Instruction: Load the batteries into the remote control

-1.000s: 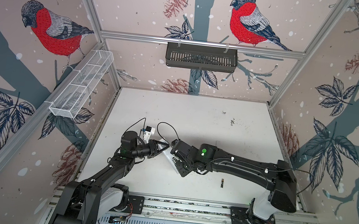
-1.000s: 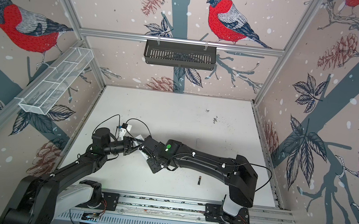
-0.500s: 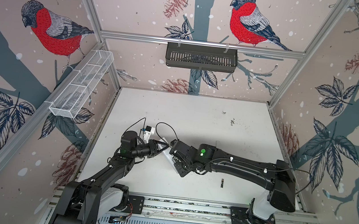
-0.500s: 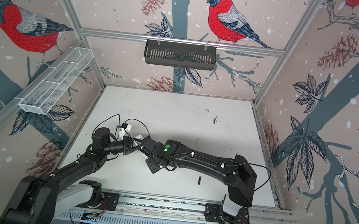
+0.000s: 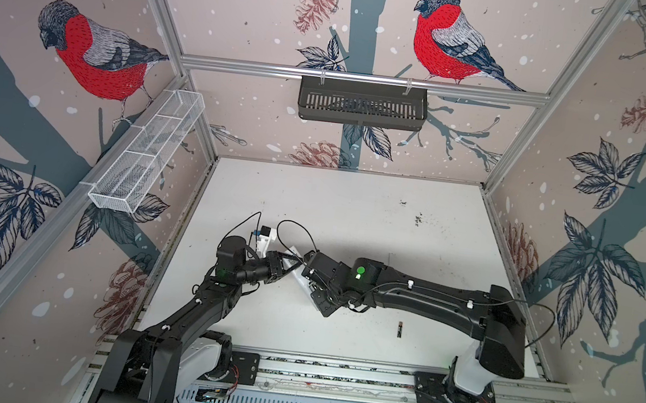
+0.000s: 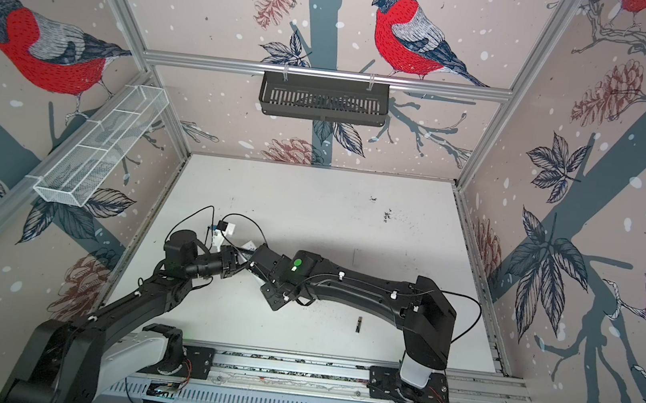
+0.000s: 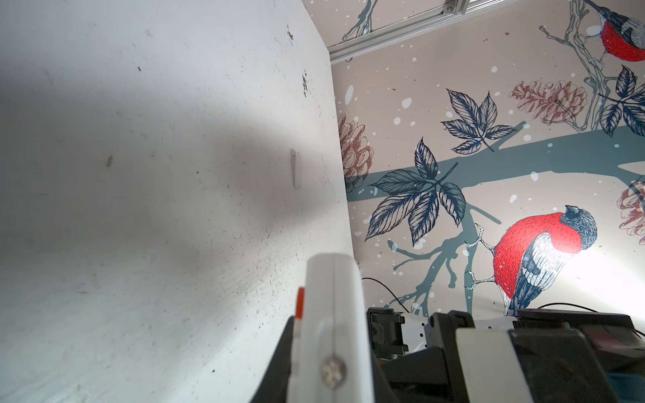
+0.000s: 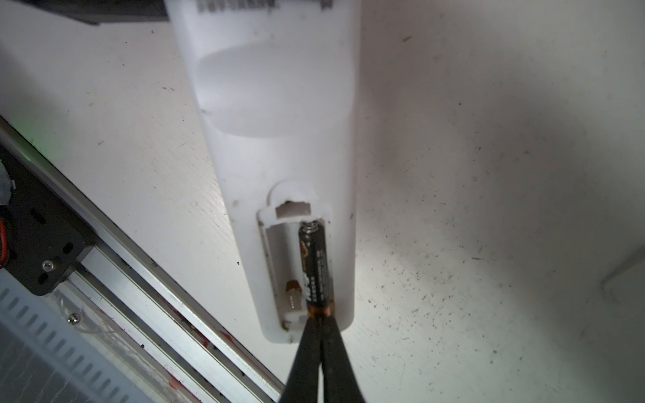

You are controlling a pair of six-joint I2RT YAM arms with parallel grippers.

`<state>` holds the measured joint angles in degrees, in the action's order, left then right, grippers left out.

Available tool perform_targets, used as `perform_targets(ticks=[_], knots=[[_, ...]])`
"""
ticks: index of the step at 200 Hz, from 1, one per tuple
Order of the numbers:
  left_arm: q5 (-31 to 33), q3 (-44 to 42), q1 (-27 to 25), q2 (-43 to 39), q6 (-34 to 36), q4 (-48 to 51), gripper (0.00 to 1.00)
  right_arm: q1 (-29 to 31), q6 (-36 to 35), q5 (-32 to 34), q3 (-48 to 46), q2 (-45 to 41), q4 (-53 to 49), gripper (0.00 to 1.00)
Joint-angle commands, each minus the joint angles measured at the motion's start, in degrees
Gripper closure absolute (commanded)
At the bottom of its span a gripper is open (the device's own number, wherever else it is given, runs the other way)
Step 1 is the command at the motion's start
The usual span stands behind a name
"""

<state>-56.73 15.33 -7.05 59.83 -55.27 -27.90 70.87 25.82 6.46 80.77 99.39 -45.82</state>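
Right gripper (image 8: 321, 315) clenched, fingertips touching the seated battery (image 8: 316, 267); left gripper (image 7: 331, 370) grasping the remote control (image 8: 275, 139).

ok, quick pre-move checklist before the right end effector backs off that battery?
1. Battery lying in its slot, far end on the spring: ok.
2. Copper end fully seated: cannot tell, right end effector tips shut against it.
3. Neighbouring slot filled: not ok, empty.
4. Second battery reachable on the table: ok.
5. Left end effector shut on the remote control: ok.
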Motion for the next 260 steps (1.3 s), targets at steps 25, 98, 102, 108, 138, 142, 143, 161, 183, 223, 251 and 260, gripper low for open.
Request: perform_targets(ticks=[25, 98, 102, 108, 138, 142, 143, 161, 183, 223, 251, 260], knots=[[-5.30, -0.02, 0.02, -0.27, -4.03, -5.91, 1.00, -0.27, -1.19, -0.99, -0.09, 1.08, 2.48, 0.93], [-6.81, -0.30, 0.03, -0.09, -5.81, -8.66, 1.00, -1.91, -2.71, -2.85, -0.35, 2.43, 5.87, 0.92], [-6.81, -0.39, 0.00, -0.07, -5.86, -8.74, 1.00, -1.96, -2.76, -2.98, -0.33, 2.51, 5.99, 0.93], [-6.85, -0.39, 0.10, -0.22, -5.99, -8.90, 1.00, -2.05, -2.90, -3.09, -0.22, 2.69, 6.17, 0.92], [-7.08, -0.59, 0.04, -0.09, -6.50, -9.54, 1.00, -2.22, -3.40, -3.70, 0.25, 3.49, 7.01, 0.92], [-7.08, -0.61, 0.05, -0.11, -6.50, -9.66, 1.00, -2.22, -3.35, -3.81, 0.33, 3.59, 7.10, 0.92], [-7.08, -0.68, 0.08, -0.13, -6.56, -9.69, 1.00, -2.23, -3.38, -3.82, 0.34, 3.60, 7.13, 0.92], [-7.17, -0.74, 0.07, -0.26, -6.83, -10.06, 1.00, -2.27, -3.58, -4.19, 0.44, 4.01, 7.71, 0.92], [-7.25, -0.81, 0.07, -0.33, -6.86, -10.16, 1.00, -2.49, -3.75, -4.27, 0.52, 4.48, 8.33, 0.92], [-7.27, -0.86, 0.04, -0.38, -7.08, -10.55, 1.00, -3.00, -4.37, -4.88, 1.64, 5.50, 9.12, 0.92], [-7.35, -0.85, 0.08, -0.47, -7.18, -10.59, 1.00, -3.23, -4.67, -5.48, 2.20, 6.48, 9.95, 0.92], [-7.30, -0.83, 0.08, -0.59, -7.26, -10.68, 1.00, -3.36, -4.70, -5.57, 2.20, 6.76, 10.26, 0.92]])
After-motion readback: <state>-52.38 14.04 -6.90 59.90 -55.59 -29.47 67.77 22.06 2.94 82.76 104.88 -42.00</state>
